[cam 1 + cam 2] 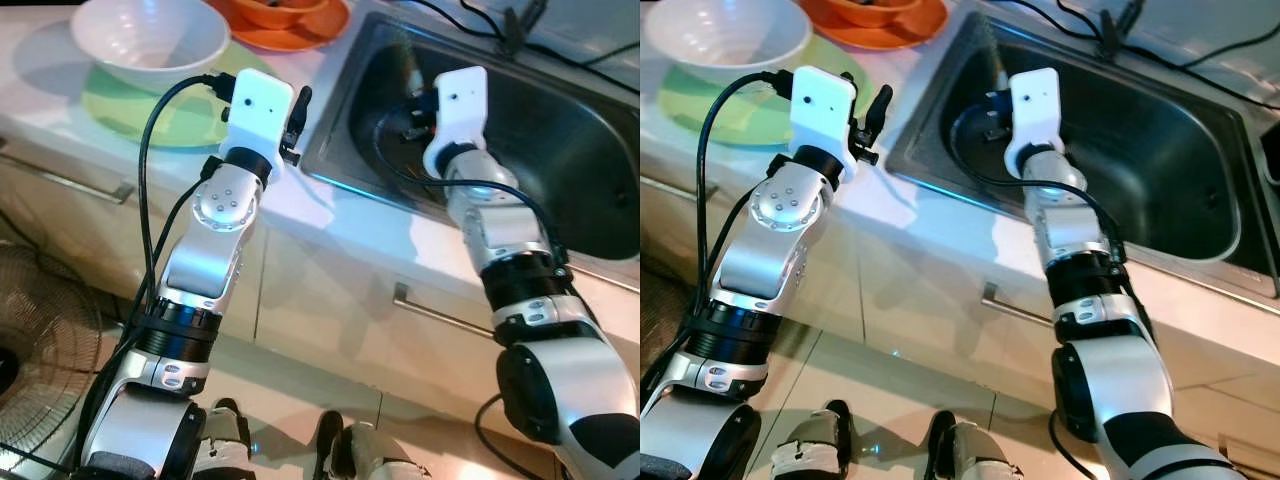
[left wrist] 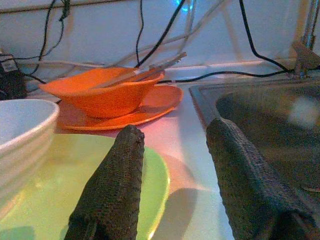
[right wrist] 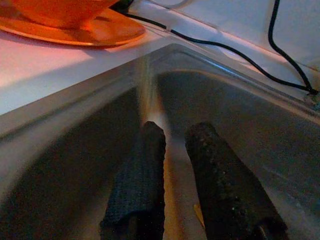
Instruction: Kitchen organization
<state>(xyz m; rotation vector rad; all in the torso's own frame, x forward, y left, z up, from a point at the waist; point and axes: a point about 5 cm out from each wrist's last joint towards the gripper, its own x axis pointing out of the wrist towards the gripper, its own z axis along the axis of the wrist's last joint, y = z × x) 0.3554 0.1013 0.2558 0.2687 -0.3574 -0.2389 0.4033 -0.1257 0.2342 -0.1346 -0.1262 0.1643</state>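
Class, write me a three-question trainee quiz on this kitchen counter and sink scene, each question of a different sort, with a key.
1. True or false: the right pincer is over the sink.
2. What does the white bowl rest on? A. orange plate B. green plate C. bare counter
3. Fill in: the left pincer has its fingers ____, holding nothing.

Key:
1. True.
2. B: it sits on the green plate; the orange plate carries the orange bowl.
3. Open.

My counter (image 1: 370, 215) carries a green plate (image 1: 185, 115), an orange plate (image 1: 300, 38) and an inset sink (image 1: 560, 150)
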